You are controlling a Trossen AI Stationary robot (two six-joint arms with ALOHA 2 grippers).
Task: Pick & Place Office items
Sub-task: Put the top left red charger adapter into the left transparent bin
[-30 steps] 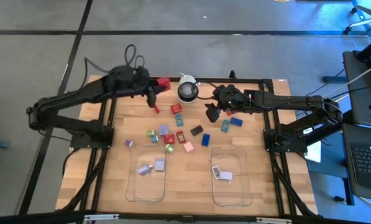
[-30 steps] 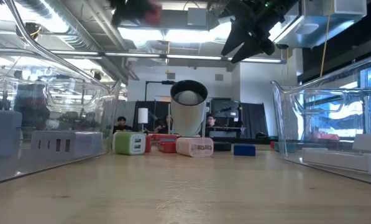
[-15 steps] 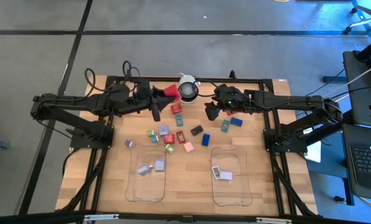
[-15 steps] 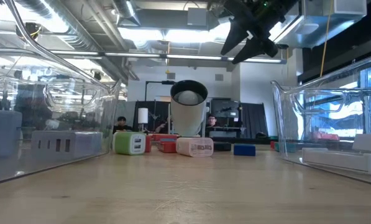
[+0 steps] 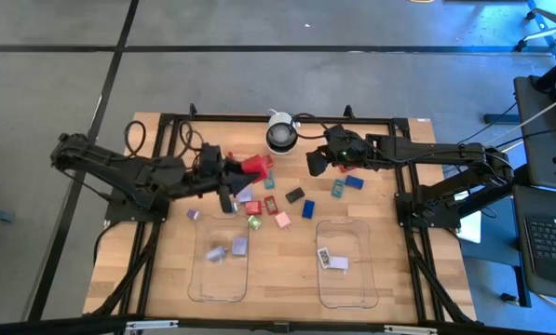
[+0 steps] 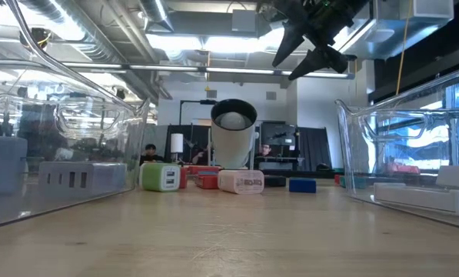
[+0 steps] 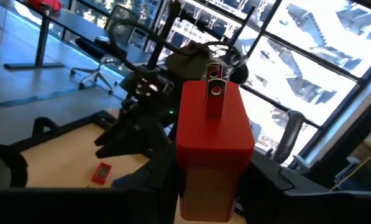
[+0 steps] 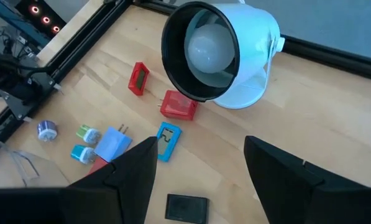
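Observation:
Small coloured office items (image 5: 270, 200) lie scattered on the wooden table in front of the white camera dome (image 5: 279, 136). My left gripper (image 5: 238, 173) hangs over the table's left middle, shut on a red plug block (image 5: 253, 167). That block fills the left wrist view (image 7: 213, 140), its two metal prongs pointing away from the gripper. My right gripper (image 5: 317, 164) hovers open to the right of the dome, above a blue clip (image 8: 168, 140) and a black block (image 8: 186, 207). In the low view it shows at the top (image 6: 310, 42). My left gripper pinches the red plug block between its two fingers, on the block's two side faces near its back end (image 7: 201, 196). The fingers come roughly level from the table's left. The block is lifted clear of the table, with its prong end (image 7: 214, 93) pointing toward the right arm.
Two clear trays sit near the front edge. The left tray (image 5: 199, 279) holds lilac and grey pieces, the right tray (image 5: 363, 279) two pale ones. A black frame (image 5: 403, 186) runs around the table. In the low view, green (image 6: 161, 177), pink (image 6: 241, 181) and blue (image 6: 302, 185) blocks stand before the dome.
My left gripper has carried the red plug block from the far edge beside the dome toward the near edge, to above the scattered items, and the arm has folded back to the left. The block stays held. My right gripper has kept nearly still and open.

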